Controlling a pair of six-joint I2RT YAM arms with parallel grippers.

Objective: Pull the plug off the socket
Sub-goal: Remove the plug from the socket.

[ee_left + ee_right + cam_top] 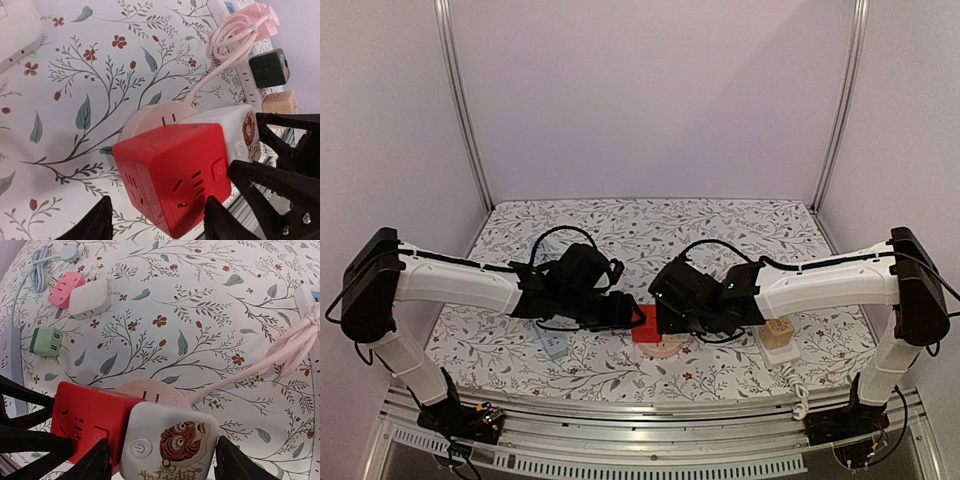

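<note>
Plug, read as the red cube, sits on the round pink socket near the front edge, midway between the arms.

Top view: left end effector and right end effector meet over it from either side. Jaws not legible here.

Left wrist: plug lies between spread fingers, with a strip of table showing beside one, so it is not clamped. Its slotted, buttoned face looks up at the camera. It butts end-on against another plug, a white tiger-print block. Both rest on the socket, a pale disc with a pink cord.

Right wrist: fingers flank the white plug closely. Pressing or only touching, cannot tell. Red and white plugs stand side by side, in a row across the table from arm to arm, red one toward the left arm.

Judgement: pin the socket firmly, seat the pads on the plug's flat sides, then draw straight off the socket without twisting. Mind the disc dragging along.
</note>
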